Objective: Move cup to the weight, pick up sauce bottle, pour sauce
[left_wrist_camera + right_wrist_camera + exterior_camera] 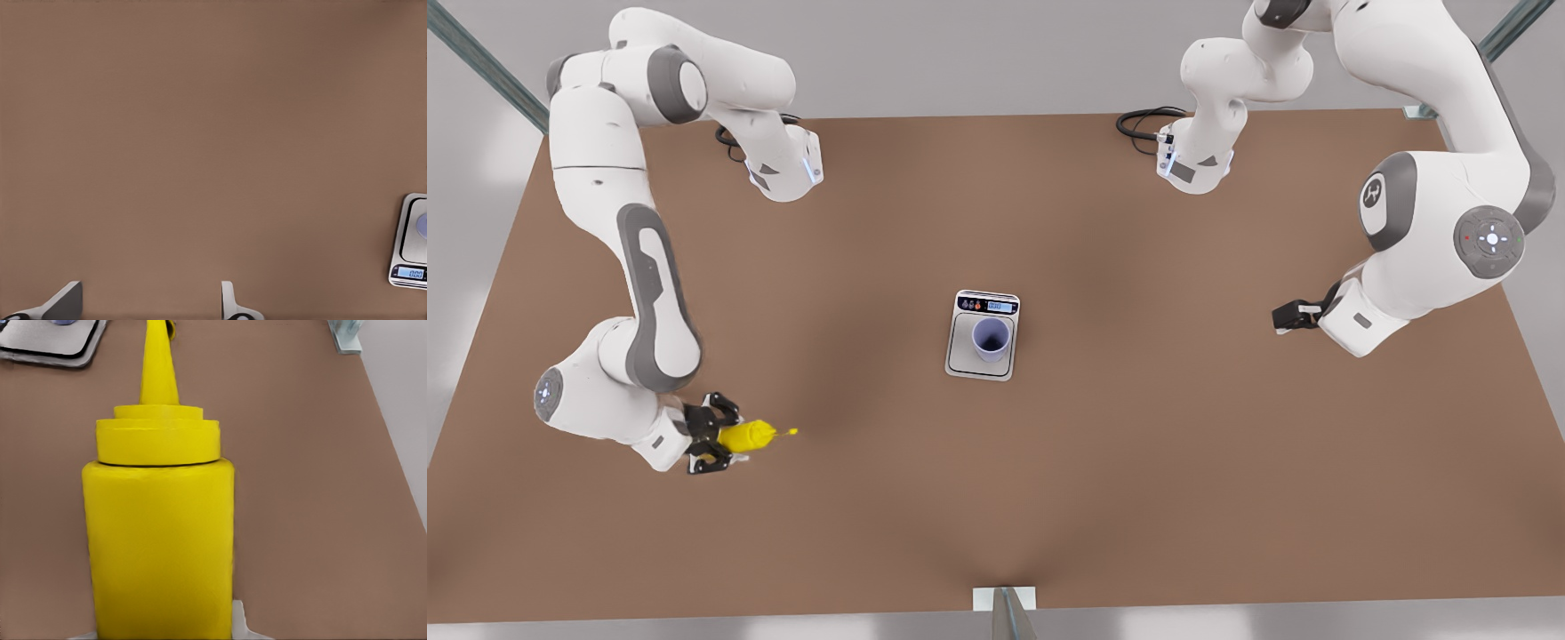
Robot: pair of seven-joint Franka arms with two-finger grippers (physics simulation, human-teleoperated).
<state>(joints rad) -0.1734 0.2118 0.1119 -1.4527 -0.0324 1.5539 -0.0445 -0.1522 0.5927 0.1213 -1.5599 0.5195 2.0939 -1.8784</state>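
The lavender cup (pixel 991 338) stands upright on the weight (pixel 963 359), a silver-grey scale in the middle of the table. At the front view's left, my right gripper (pixel 713 436) is shut on the yellow sauce bottle (pixel 749 435), which lies roughly level with its nozzle pointing toward the centre. In the right wrist view the sauce bottle (pixel 160 540) points toward the weight (pixel 47 347). My left gripper (pixel 1286 316) waits at the front view's right, open, holding nothing. Its fingers (pixel 67 301) stand wide apart over bare table, with the weight (pixel 408 247) off to one side. No sauce drops are visible.
The brown table (pixel 1138 462) has wide free room between bottle and scale. A metal post (pixel 1009 612) rises at the near edge. Black cables (pixel 1143 120) lie at the far edge. A bracket (pixel 347 339) sits on the table's edge.
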